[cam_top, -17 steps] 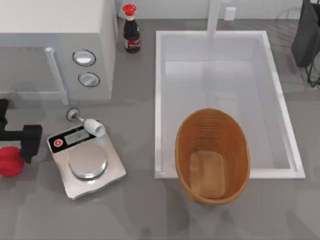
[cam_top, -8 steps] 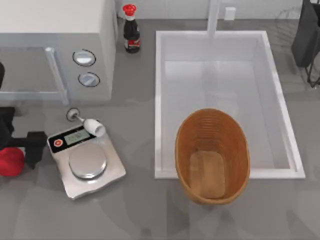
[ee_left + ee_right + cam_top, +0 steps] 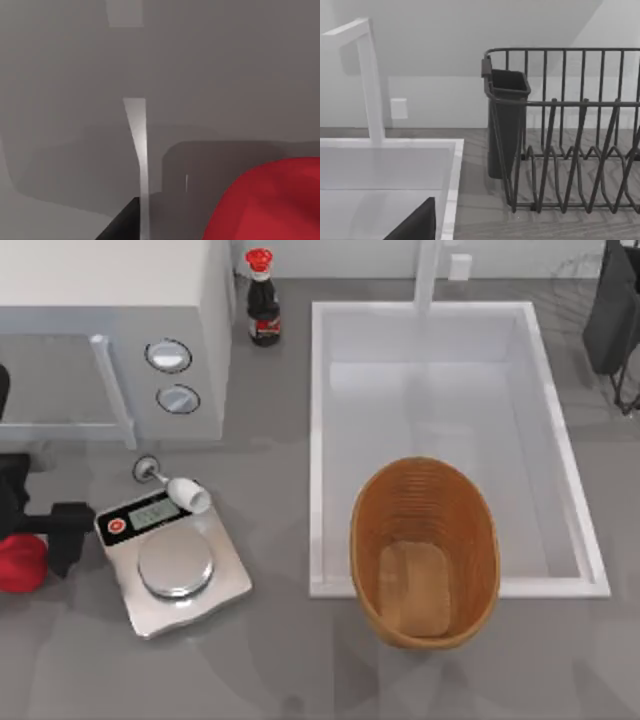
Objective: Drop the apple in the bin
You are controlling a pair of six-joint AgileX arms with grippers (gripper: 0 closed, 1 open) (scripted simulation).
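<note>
The left gripper (image 3: 30,540) is at the apple (image 3: 20,562); whether its jaws are clamped I cannot tell. The apple looks smooth, rigid and slippery: hold across its widest middle.

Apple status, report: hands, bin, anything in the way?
Left hand at the table's left edge, straddling the apple; grip unconfirmed. Right arm parked at the far right. Bin empty, across the sink's front rim. Scale lies between apple and bin.

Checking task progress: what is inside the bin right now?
Inside the bin I see its bare lighter bottom, nothing else. The apple sits at the table's left edge, by the left gripper.
</note>
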